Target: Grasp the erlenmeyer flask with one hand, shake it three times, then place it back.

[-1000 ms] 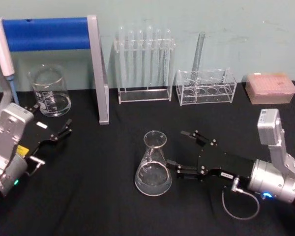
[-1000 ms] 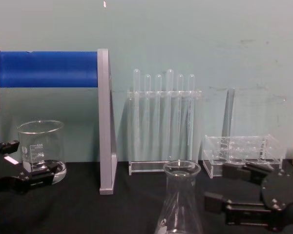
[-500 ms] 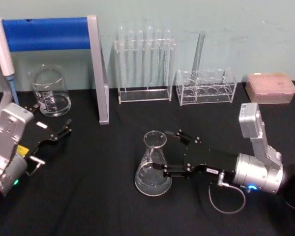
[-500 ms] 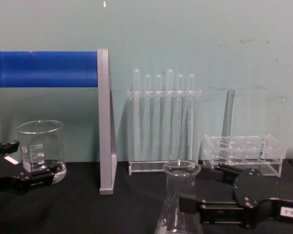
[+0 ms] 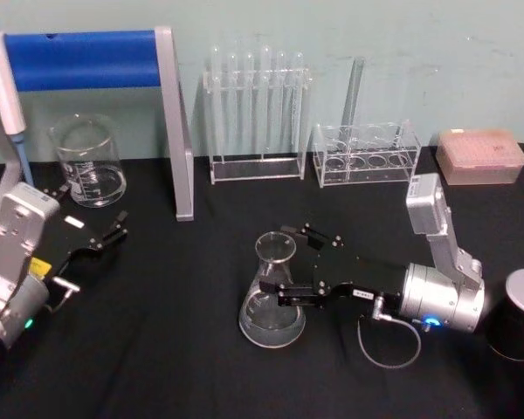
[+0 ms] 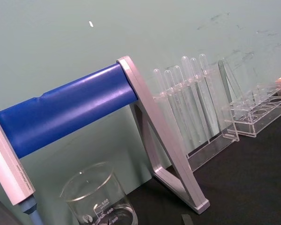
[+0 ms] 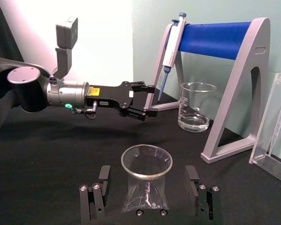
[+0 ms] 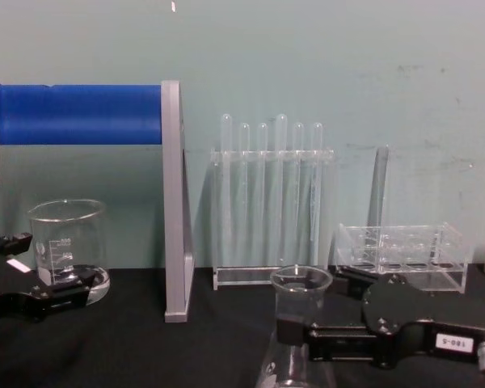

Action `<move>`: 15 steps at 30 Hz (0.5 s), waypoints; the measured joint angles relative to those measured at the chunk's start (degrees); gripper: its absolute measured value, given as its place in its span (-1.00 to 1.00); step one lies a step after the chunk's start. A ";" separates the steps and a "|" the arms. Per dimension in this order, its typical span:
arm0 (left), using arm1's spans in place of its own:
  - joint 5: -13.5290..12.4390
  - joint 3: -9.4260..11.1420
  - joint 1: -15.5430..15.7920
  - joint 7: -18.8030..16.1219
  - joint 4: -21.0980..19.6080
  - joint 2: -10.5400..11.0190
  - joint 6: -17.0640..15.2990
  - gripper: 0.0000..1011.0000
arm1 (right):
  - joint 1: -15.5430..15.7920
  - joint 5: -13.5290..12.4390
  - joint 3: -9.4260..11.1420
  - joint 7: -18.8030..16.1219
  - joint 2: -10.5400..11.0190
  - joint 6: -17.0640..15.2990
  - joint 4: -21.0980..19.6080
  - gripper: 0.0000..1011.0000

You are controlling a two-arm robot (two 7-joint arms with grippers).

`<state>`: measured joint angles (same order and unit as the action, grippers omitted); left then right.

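The clear erlenmeyer flask (image 5: 271, 295) stands upright on the black table, a little in front of the middle. My right gripper (image 5: 288, 266) reaches in from the right and is open. One finger lies on each side of the flask's neck, with gaps showing between the pads and the glass. In the right wrist view the flask's rim (image 7: 146, 161) sits centred between the two fingers (image 7: 103, 177). The chest view shows the flask (image 8: 301, 284) with the right gripper (image 8: 319, 307) level with its neck. My left gripper (image 5: 113, 231) rests open at the left, holding nothing.
A glass beaker (image 5: 89, 161) stands at the back left under a blue-barred pipette stand (image 5: 83, 59). A rack of test tubes (image 5: 258, 113), a second clear rack (image 5: 367, 153) and a pink tip box (image 5: 480, 155) line the back. The black cylinder (image 5: 520, 325) at the front right is a joint of my right arm.
My right gripper has slid left towards the flask, and its open fingers now straddle the neck. The flask and the left arm have not moved.
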<state>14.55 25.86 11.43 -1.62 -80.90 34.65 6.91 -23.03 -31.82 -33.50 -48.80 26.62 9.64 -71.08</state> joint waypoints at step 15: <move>0.00 0.00 0.00 0.00 0.00 0.00 0.00 0.98 | -1.19 1.11 -0.96 0.08 -0.60 -0.04 1.27 0.98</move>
<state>14.55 25.86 11.43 -1.62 -80.90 34.64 6.91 -24.23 -30.71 -34.47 -48.72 26.02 9.61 -69.81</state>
